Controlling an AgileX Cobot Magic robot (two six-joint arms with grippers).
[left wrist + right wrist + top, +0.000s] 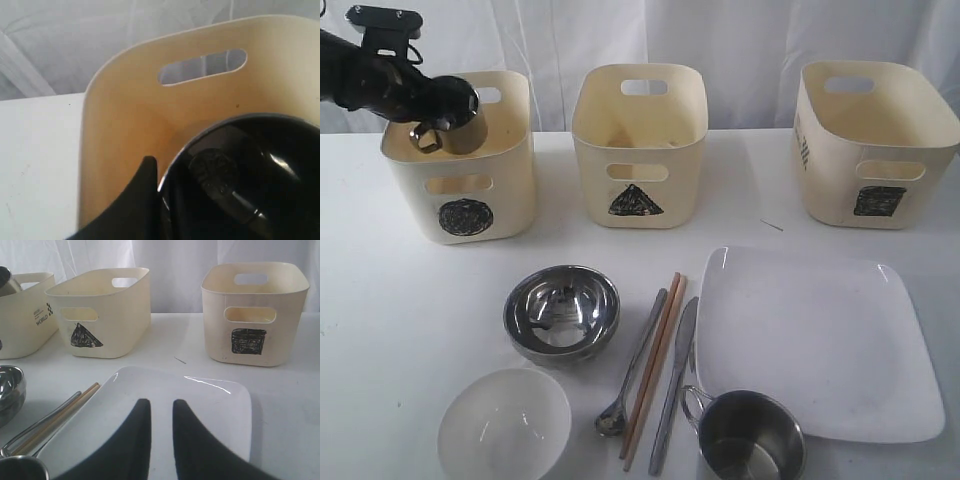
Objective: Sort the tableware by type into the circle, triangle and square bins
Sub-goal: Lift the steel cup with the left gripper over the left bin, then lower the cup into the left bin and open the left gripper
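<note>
Left gripper (442,112) clamps a steel mug (468,132) above the circle bin (465,190) at the worktop's (380,330) rear left corner. Right gripper (159,405), jaws slightly parted and empty, hangs short of the white plate (220,410) near the front right corner. The left edge lies bare.

— What do I see here apart from the job itself?
— A white surface (400,320), plain and matte, running under everything.
— And behind it?
— A white curtain (750,40), hanging in soft folds along the far edge.
— Anything loose?
— One thin dark sliver (772,225) lying flat on the surface. I can't tell what it is.
</note>
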